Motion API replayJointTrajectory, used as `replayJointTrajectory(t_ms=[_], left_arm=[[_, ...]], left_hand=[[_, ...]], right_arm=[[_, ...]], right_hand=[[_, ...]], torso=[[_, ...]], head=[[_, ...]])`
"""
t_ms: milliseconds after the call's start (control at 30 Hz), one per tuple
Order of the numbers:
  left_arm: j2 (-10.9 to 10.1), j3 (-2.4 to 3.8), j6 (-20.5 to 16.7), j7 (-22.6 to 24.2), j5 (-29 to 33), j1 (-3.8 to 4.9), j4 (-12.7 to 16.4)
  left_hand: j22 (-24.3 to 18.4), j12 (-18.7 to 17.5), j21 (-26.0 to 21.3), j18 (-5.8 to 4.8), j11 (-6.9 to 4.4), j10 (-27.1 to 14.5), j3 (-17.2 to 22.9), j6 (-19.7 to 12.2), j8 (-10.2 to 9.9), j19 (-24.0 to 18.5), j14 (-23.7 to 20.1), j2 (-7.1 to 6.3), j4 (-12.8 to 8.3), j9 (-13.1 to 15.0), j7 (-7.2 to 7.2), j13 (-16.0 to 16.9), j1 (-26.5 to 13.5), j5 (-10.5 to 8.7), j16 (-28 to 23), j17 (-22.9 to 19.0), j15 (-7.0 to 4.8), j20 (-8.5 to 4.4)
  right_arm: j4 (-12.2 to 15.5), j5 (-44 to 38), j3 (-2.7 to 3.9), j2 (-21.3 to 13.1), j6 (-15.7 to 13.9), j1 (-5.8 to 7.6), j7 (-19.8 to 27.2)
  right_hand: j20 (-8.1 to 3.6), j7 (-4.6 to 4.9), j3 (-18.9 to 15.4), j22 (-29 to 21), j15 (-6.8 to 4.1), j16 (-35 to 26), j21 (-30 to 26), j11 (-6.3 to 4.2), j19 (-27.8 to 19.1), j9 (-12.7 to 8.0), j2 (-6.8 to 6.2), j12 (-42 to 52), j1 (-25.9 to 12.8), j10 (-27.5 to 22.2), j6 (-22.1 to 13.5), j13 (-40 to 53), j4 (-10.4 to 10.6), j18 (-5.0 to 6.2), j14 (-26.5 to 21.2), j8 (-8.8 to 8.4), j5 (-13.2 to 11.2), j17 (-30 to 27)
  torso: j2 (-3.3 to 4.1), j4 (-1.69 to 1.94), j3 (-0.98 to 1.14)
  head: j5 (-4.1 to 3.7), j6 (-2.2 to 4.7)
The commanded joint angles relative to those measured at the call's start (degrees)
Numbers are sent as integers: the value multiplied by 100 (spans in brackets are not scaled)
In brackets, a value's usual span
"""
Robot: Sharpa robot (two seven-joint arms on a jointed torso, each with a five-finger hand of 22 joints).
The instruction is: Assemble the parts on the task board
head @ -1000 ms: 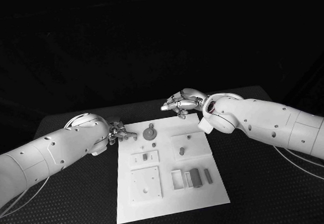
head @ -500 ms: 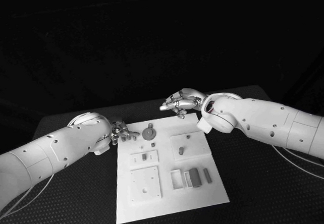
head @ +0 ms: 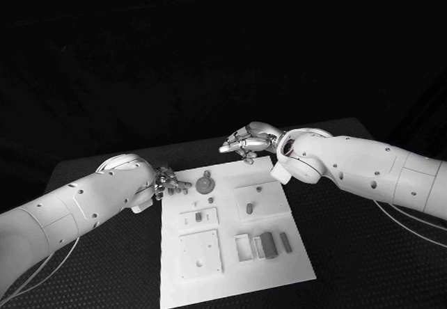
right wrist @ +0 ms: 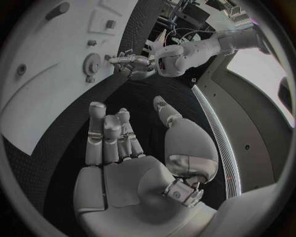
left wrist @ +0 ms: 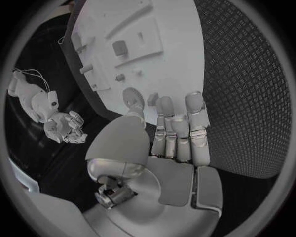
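The white task board [head: 235, 265] lies in the middle of the table, and it also appears in the wrist views [left wrist: 175, 59] [right wrist: 43, 94]. A round grey gear-like part [head: 206, 182] [left wrist: 132, 97] [right wrist: 92, 63] sits near its far left corner. A small peg [head: 251, 209] stands mid-board, and several grey blocks [head: 269, 245] lie near the front right. My left hand [head: 168, 182] [left wrist: 177, 138] [right wrist: 133, 65] hovers at the board's far left edge beside the gear, fingers partly curled, holding nothing. My right hand [head: 245, 143] [right wrist: 120, 143] [left wrist: 63, 127] hangs over the black table just beyond the board's far edge, holding nothing.
The black textured table [head: 360, 259] surrounds the board on all sides. Raised white plates with holes and slots [head: 201, 252] occupy the board's left half. Cables [head: 418, 224] trail under both forearms.
My left forearm has crept slightly toward the board; both hands stay almost where they were, holding nothing.
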Motion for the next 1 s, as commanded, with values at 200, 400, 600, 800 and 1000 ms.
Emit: replayJointTrajectory(t_ms=[200, 400, 600, 800, 1000], left_arm=[[100, 4, 152, -107, 101, 12, -129], [140, 4, 168, -132, 102, 12, -176], [172, 4, 195, -131, 132, 12, -225], [217, 4, 275, -150, 174, 12, -275], [256, 4, 370, -163, 166, 11, -318]], left_hand=[[126, -2, 26, 269, 12, 39, -74, 76, -43, 11, -17, -102, -5, 52, 19, 31, 147, 961, 73, 20, -18, -10], [125, 6, 41, 267, 8, 49, -80, 89, -39, 7, -21, -114, -5, 74, 15, 39, 145, 1168, 85, 25, -21, -12], [126, 22, 61, 267, -3, 77, -92, 117, -23, 20, -8, -125, -2, 93, 3, 49, 107, 1154, 102, 31, -31, -18], [125, 31, 78, 269, -15, 100, -85, 137, -15, 32, 4, -128, 2, 108, -10, 54, 17, 1049, 114, 34, -43, -28], [127, 44, 93, 273, -28, 124, -66, 161, -2, 42, 15, -128, -4, 120, -23, 61, 19, 1030, 126, 39, -55, -38]], right_arm=[[5, -18, 1, 7, 38, -3, 31], [-3, -18, 1, 20, 39, -3, 34], [-3, -18, 1, 20, 40, -3, 36], [-3, -18, 1, 21, 40, -3, 38], [-1, -18, 1, 22, 42, -3, 37]], right_hand=[[-47, 50, -25, 92, -6, 38, -33, -17, -8, 9, 55, 37, -10, -39, -13, -10, -9, 180, -36, -30, 11, -8], [-47, 50, -26, 92, -6, 38, -33, -17, -9, 9, 52, 38, -11, -39, -14, -11, -10, 180, -36, -31, 11, -9], [-47, 50, -28, 93, -6, 38, -34, -17, -9, 9, 49, 38, -13, -40, -14, -12, -10, 180, -37, -31, 11, -9], [-47, 50, -29, 92, -6, 38, -34, -17, -9, 9, 48, 39, -14, -40, -14, -12, -10, 180, -37, -31, 11, -9], [-47, 50, -29, 92, -6, 38, -34, -17, -9, 9, 47, 39, -15, -40, -14, -13, -10, 180, -37, -31, 11, -10]], torso=[[11, -5, 2], [6, 3, 4], [2, 3, 1], [-2, 0, 2], [-2, 0, 1]], head=[[-13, -2], [-25, -12], [-28, -25], [-31, -29], [-36, -33]])
